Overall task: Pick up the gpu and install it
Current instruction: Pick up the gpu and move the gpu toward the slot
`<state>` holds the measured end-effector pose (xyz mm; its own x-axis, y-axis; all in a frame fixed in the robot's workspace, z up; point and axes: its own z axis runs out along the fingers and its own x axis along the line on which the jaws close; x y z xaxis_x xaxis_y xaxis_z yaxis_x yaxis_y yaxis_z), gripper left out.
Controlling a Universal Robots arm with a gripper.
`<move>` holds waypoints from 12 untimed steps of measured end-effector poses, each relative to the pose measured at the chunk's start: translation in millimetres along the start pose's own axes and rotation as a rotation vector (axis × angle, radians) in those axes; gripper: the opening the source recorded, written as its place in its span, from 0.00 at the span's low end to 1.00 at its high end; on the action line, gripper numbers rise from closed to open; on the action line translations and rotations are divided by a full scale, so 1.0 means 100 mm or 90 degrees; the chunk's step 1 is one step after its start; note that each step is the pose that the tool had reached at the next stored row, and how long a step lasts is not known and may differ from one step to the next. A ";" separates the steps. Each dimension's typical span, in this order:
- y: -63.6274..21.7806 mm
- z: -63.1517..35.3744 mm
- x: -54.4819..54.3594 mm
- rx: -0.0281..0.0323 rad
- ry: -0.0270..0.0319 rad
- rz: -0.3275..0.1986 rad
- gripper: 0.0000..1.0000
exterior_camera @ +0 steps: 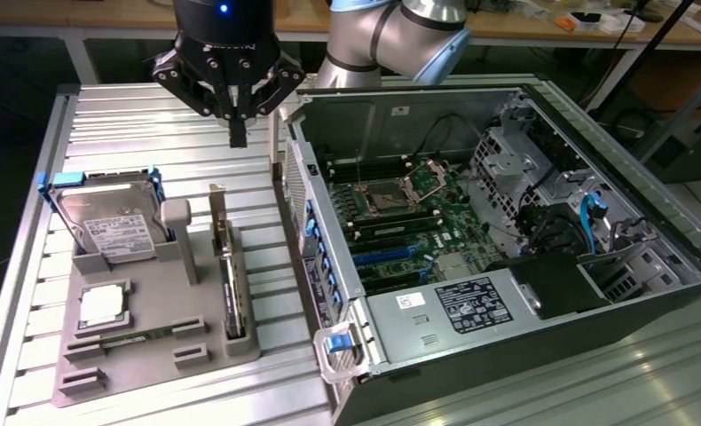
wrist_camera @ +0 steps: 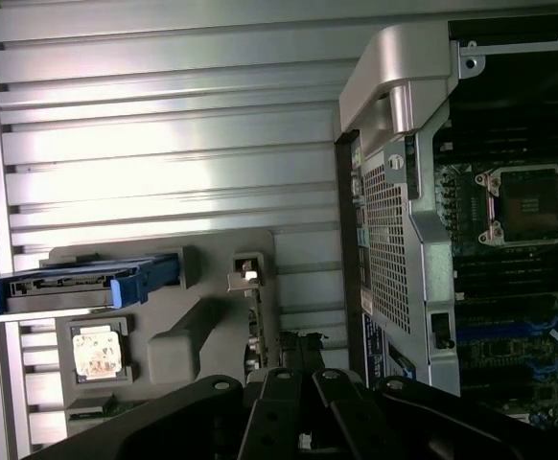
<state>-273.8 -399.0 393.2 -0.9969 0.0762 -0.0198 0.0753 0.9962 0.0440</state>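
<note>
Slatted tabletop (exterior_camera: 137, 133) is shown carrying a grey fixture tray (exterior_camera: 149, 355) beside the open PC case (exterior_camera: 398, 111); the gpu (exterior_camera: 230, 284) is stood on edge in a tray slot, untouched. Jaws are closed on nothing, held above bare tabletop, well apart from the card. If lowered shut, the thin card edge could be struck and tipped.

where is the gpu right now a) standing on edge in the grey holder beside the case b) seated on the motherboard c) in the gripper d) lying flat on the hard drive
a: the gpu stands on edge in the grey holder, and the shut gripper holds nothing.
</note>
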 end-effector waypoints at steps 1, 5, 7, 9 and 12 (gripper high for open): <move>0.000 0.000 0.00 0.0000 0.0000 0.000 0.11; 0.000 0.000 0.00 0.0000 0.0000 0.000 0.11; 0.000 0.000 0.00 0.0000 0.0000 0.000 0.11; 0.000 0.000 0.00 0.0000 0.0000 0.000 0.11; 0.000 0.000 0.00 0.0000 0.0000 0.000 0.11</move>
<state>-273.8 -399.0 393.2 -0.9969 0.0762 -0.0198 0.0753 0.9962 0.0441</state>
